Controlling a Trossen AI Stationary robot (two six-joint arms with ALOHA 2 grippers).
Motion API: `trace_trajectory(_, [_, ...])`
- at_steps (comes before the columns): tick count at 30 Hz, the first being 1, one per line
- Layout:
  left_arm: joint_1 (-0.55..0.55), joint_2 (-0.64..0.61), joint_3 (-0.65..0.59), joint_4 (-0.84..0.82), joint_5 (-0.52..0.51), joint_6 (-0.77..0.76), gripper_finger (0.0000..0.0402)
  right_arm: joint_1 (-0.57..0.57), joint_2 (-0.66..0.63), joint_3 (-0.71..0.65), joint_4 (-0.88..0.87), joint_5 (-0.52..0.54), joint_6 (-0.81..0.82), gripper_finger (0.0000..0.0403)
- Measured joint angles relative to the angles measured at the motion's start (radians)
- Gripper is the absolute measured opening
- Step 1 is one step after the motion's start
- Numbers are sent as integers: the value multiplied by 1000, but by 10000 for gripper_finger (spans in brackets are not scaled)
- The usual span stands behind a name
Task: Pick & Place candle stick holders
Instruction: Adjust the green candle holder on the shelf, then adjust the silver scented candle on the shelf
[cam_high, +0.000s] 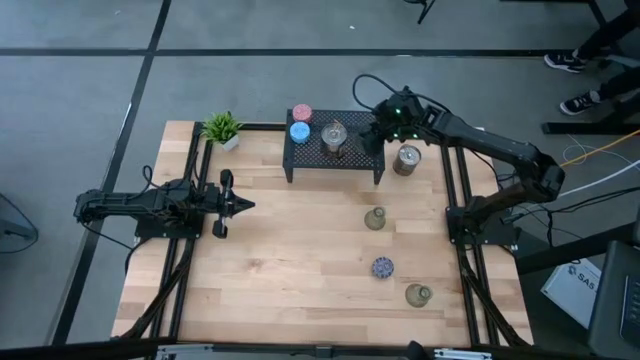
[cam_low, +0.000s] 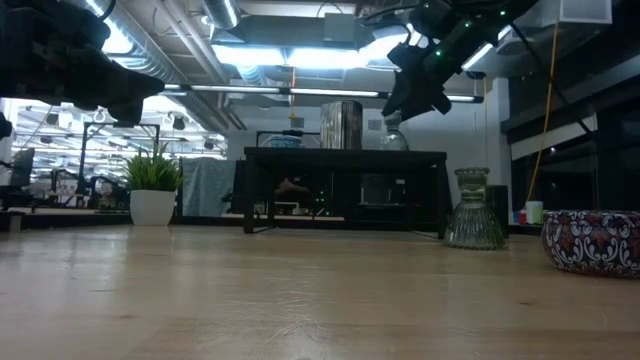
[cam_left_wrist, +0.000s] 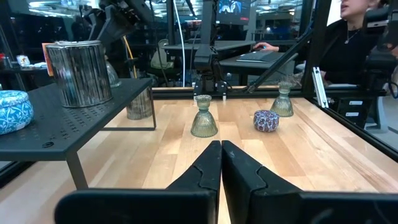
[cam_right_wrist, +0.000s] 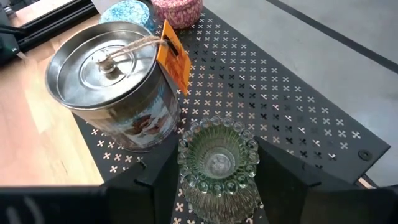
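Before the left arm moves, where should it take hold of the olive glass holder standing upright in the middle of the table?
Grip the olive glass holder at its narrow waist, coming in level from the side of the left gripper. It stands upright, flares to a wide foot, and nothing stands between them.

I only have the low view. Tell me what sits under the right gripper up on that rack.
Observer: A clear glass holder. In the right wrist view it is directly below the right gripper, on the black rack, beside the silver tin holder.
Operator: Count the holders not on the rack.
Observer: Four stand on the table: a silver one next to the rack, two olive ones and a speckled blue one.
Operator: Report the left arm.
Observer: The left gripper waits over the table's left side, jaws shut and holding nothing.
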Motion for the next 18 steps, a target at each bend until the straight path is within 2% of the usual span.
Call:
trace_trajectory(8, [0,0,0,0,0,0,4,0,-23,-25,11,0,-11,194])
trace_trajectory(18, [0,0,0,0,0,-1,6,0,-23,-26,26,3,-24,261])
